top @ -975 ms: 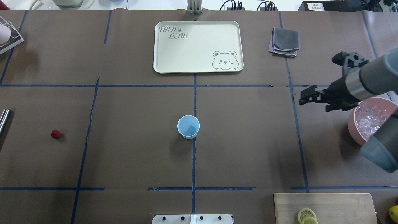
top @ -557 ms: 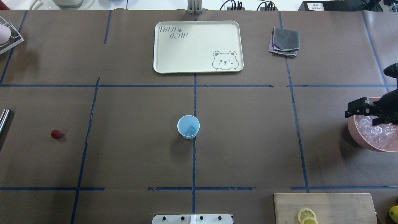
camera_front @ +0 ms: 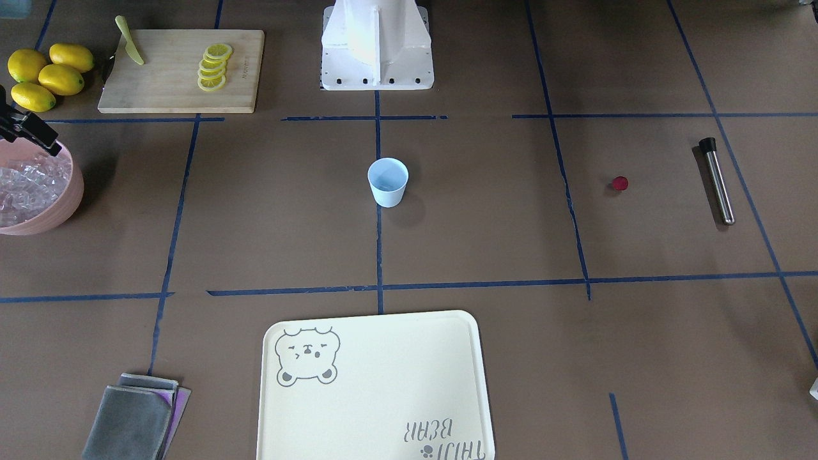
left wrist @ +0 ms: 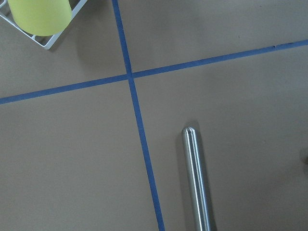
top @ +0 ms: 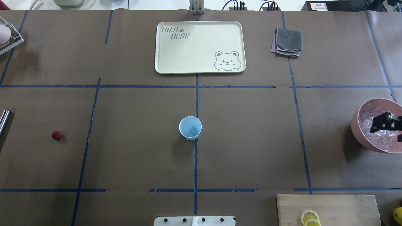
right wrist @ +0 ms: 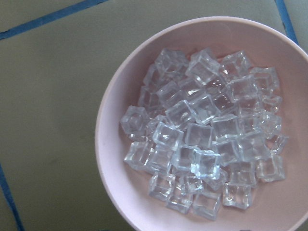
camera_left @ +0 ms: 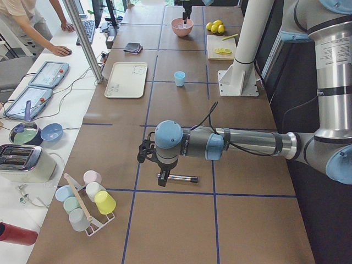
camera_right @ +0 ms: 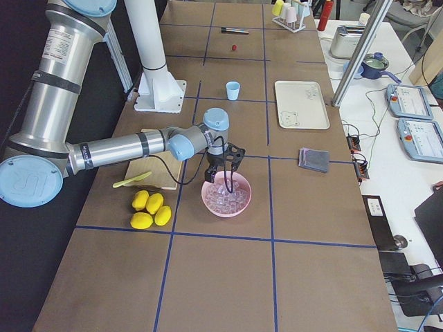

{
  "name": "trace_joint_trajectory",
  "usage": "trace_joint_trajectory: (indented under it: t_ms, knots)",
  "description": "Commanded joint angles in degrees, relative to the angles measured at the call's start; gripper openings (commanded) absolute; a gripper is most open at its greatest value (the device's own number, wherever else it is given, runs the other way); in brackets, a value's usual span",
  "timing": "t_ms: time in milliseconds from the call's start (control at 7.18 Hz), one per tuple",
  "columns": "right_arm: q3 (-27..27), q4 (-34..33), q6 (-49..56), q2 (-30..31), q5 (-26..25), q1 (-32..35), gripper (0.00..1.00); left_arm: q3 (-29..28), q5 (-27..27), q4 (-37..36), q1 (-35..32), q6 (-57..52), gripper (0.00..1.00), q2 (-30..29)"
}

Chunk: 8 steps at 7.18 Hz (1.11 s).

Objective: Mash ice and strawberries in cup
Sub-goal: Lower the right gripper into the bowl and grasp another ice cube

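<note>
Hovering above ice (right wrist: 202, 134) in the pink bowl (top: 355, 131) at the worktop's right edge: right gripper (top: 373, 123), parted, empty; slick cubes may squirt free when pinched; left gripper (camera_left: 166, 170), open, empty.

Right gripper (top: 374, 125) pokes in at the overhead view's right edge, its arm cut away, and that same edge slices through the pink bowl (top: 354, 125). The steel rod (top: 4, 119) is clipped at the left edge. Left gripper (camera_left: 166, 170) shows only from the side, its jaws open. What lies inside the cup (top: 189, 137)? Can't tell.
</note>
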<state>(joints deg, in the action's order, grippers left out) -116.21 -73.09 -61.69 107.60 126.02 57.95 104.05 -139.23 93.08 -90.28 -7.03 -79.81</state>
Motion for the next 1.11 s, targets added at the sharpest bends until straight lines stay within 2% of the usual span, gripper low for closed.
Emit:
trace_joint_trajectory:
  t_ms: [0, 418, 696, 975]
  knots:
    - [3.34, -0.04, -0.45, -1.24, -2.08, -0.21, 1.00, 0.27, -0.08, 0.00, -0.07, 0.00, 1.00, 0.00]
    - [4.15, -0.04, 0.08, -1.07, -1.83, -0.12, 0.99, 0.36, -0.08, 0.00, 0.01, 0.09, 1.00, 0.00]
    - [5.20, -0.04, -0.53, -1.25, -1.83, -0.21, 0.84, 0.36, 0.01, 0.00, 0.01, 0.09, 1.00, 0.00]
    - [5.38, -0.13, -0.45, -1.25, -1.74, -0.39, 0.76, 0.36, 0.01, 0.00, 0.01, 0.09, 1.00, 0.00]
